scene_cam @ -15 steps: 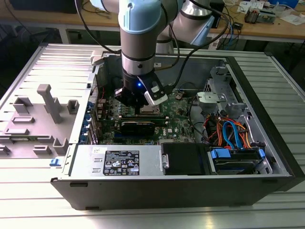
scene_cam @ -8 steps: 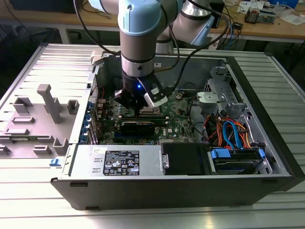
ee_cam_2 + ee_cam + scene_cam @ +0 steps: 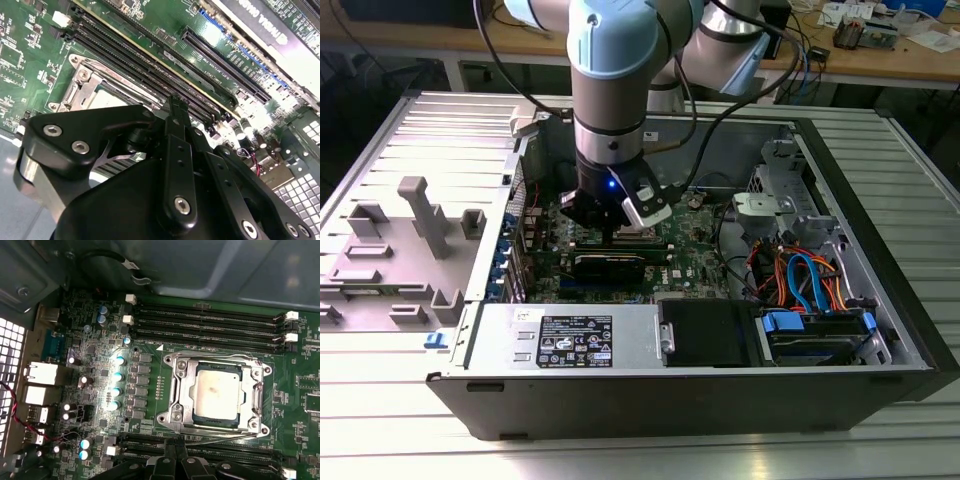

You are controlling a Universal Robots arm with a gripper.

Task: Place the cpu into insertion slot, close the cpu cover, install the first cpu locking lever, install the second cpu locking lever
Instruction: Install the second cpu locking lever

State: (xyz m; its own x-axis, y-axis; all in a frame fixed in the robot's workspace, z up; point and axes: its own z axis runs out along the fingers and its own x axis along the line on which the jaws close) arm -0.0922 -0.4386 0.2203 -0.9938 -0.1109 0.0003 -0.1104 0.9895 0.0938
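Observation:
In the first wrist view the cpu (image 3: 217,392), a flat square chip with a silver-grey top, lies in the socket on the green motherboard. The cpu cover (image 3: 182,387), a silver frame, lies flat around it. A thin metal lever (image 3: 220,439) runs along the socket's edge nearest my gripper (image 3: 176,450). The gripper's black fingers come together into one tip just beside that edge. In the second wrist view the gripper (image 3: 172,105) is shut, its tip over the memory slots next to the socket's cover (image 3: 80,85). In the exterior view the gripper (image 3: 615,235) hangs low inside the open computer case.
Long black memory slots (image 3: 210,322) flank the socket on both sides. A long black card (image 3: 610,265) lies just in front of the gripper. A power supply (image 3: 570,340), a drive bay with coloured cables (image 3: 800,280) and the case walls (image 3: 740,140) hem the arm in.

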